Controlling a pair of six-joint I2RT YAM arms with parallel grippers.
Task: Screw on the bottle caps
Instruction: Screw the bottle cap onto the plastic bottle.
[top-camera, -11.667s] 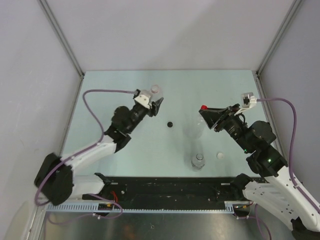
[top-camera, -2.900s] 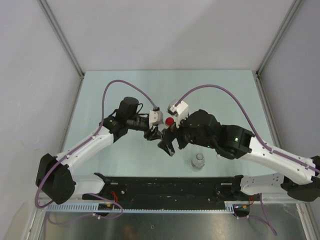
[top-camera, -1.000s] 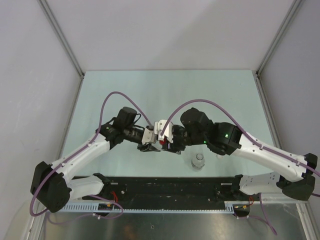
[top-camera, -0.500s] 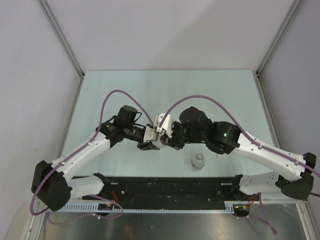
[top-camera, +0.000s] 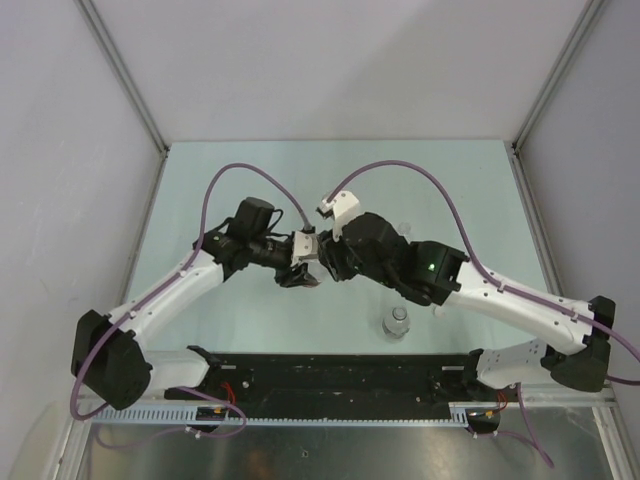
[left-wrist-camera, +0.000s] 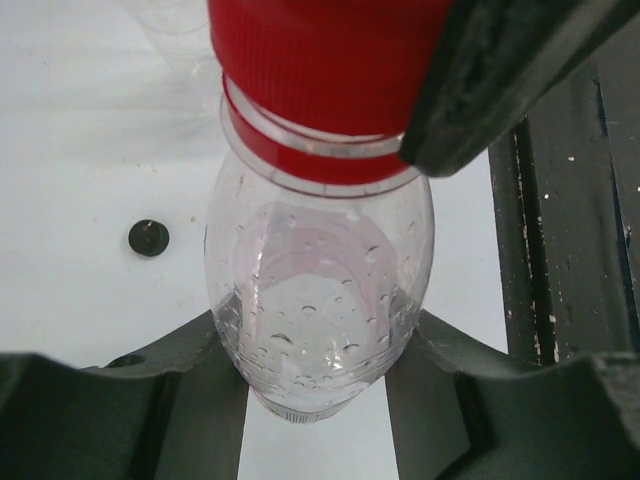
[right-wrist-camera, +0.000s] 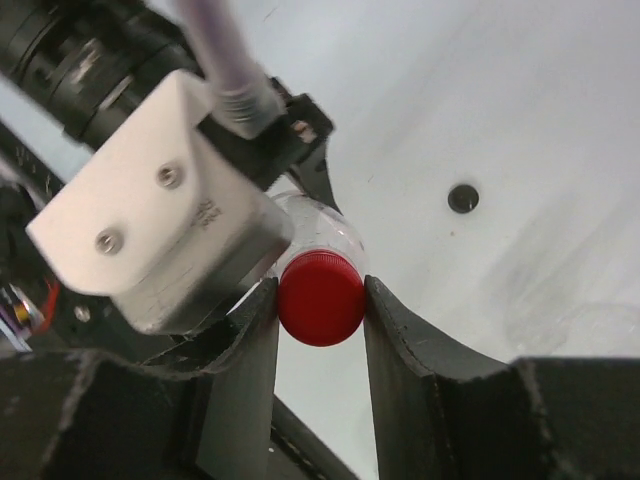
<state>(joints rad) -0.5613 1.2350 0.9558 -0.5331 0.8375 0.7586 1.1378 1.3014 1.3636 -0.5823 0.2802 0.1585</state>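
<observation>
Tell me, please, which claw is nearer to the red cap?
Right. The right claw is clamped on the red cap itself, one finger on each side. The left claw holds the clear bottle around its body, short of the cap.

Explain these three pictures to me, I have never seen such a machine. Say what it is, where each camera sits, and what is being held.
These are two robot arms bolted at the near edge of a pale table, each ending in a two-finger gripper. The wide picture looks down from above and behind them. The other two come from a small camera on each wrist, so each shows its own gripper up close. The left gripper clamps the body of a small clear bottle. The right gripper pinches the red cap sitting on that bottle's neck; how tightly it is screwed on cannot be told. On the table lie a white cap and a second bottle, standing upright near the arms' bases.
</observation>
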